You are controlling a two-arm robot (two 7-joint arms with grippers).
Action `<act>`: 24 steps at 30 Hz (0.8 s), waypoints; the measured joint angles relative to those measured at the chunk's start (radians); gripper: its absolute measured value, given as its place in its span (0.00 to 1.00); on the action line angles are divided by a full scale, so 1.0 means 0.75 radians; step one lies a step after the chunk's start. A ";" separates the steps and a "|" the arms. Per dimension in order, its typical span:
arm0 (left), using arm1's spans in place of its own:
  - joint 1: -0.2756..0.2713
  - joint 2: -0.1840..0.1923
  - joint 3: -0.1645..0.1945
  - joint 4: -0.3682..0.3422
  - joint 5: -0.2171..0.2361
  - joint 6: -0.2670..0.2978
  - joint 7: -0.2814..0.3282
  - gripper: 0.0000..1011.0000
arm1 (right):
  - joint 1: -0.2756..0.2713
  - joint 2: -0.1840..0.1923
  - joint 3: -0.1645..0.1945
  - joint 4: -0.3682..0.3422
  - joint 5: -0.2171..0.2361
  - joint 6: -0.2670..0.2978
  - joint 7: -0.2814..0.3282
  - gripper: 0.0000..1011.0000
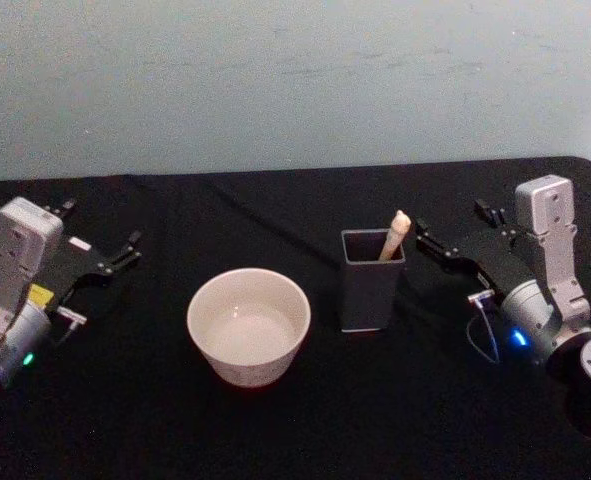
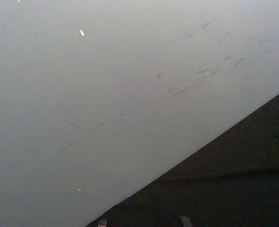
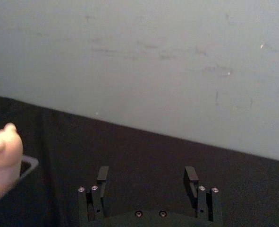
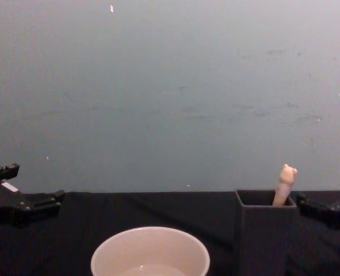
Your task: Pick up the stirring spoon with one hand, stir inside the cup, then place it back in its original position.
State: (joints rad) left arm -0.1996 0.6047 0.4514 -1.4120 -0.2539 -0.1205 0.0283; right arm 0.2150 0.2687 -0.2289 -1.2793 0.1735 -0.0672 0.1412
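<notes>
Still at the pick-up step: spoon [image 1: 394, 236] standing in holder [image 1: 371, 280] right of cup [image 1: 249, 325], right gripper [image 1: 427, 240] just beside it, open and empty, needing to close on the handle; left gripper [image 1: 125, 250] parked far left, apparently open, empty.

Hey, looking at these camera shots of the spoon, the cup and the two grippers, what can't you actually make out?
- Stirring spoon: its neck and bowl are hidden inside the dark holder in head, chest and right wrist views.
- Cup: its lower part is cut off by the chest view's bottom edge.
- Right gripper: open in its wrist view, its base cut off by the bottom edge.
- Left gripper: visibly open in the head view.
</notes>
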 joint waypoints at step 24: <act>0.000 0.000 0.000 0.000 0.000 0.000 0.000 0.99 | -0.001 0.002 -0.001 -0.006 0.003 0.000 0.002 0.99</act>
State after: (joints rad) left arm -0.1995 0.6047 0.4514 -1.4119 -0.2539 -0.1206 0.0283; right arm 0.2141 0.2701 -0.2300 -1.2840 0.1756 -0.0669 0.1428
